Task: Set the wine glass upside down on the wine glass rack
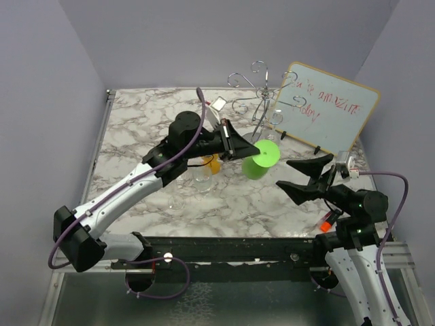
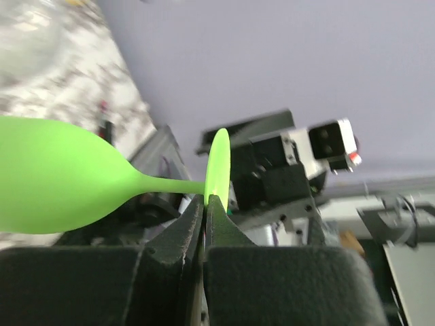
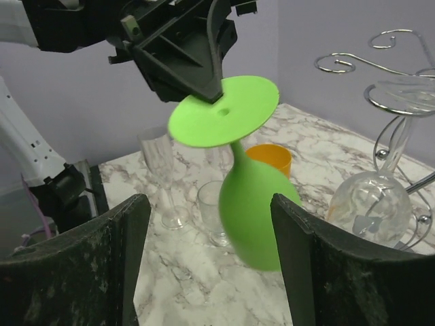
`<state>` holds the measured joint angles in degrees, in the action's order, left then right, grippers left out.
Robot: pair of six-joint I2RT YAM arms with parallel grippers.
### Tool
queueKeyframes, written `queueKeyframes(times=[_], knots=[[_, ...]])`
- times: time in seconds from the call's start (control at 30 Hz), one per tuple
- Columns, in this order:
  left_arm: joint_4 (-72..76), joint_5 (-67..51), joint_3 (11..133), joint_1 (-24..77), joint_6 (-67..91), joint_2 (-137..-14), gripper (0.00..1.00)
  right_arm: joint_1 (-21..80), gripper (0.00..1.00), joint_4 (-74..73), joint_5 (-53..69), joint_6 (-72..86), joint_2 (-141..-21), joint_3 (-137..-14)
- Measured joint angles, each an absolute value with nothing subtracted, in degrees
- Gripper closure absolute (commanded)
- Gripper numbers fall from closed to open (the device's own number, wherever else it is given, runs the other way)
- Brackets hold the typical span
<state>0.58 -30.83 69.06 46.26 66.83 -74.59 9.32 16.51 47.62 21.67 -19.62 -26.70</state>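
The green wine glass [image 1: 260, 161] hangs upside down above the table, foot on top and bowl below. My left gripper [image 1: 239, 147] is shut on the rim of its flat foot [image 2: 217, 166]; the bowl [image 2: 54, 180] points away to the left in the left wrist view. The chrome wine glass rack [image 1: 262, 95] stands behind it at the back, with a clear glass [image 3: 370, 200] hanging on one arm. My right gripper [image 1: 299, 175] is open and empty to the right of the green glass [image 3: 255, 210], which shows between its fingers [image 3: 129, 258].
A white board with red writing [image 1: 329, 109] leans at the back right, next to the rack. An orange cup [image 1: 214, 163], a small clear glass [image 3: 214, 210] and a tall flute [image 3: 160, 170] stand on the marble table [image 1: 136, 129] under the left arm.
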Motion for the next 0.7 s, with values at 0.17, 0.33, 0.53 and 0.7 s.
queueKeyframes(times=[0.17, 0.33, 0.53, 0.7], knots=[[-7.38, -24.47, 67.68, 39.18, 61.36, -68.97, 1.00, 9.32, 0.23, 14.57, 48.47, 24.56, -17.58, -26.85], [-15.51, -15.40, 68.71, 33.12, 53.82, -63.94, 1.00, 9.32, 0.24, 11.00, 46.41, 27.16, -15.64, -28.40], [-19.51, -7.55, 75.40, 27.70, 46.30, -63.59, 1.00, 9.32, 0.24, 2.09, 37.85, 31.68, -14.83, -32.75], [-19.40, -3.97, 82.78, 26.28, 42.81, -67.68, 1.00, 9.32, 0.24, -7.29, 30.17, 35.22, -16.29, -38.57]])
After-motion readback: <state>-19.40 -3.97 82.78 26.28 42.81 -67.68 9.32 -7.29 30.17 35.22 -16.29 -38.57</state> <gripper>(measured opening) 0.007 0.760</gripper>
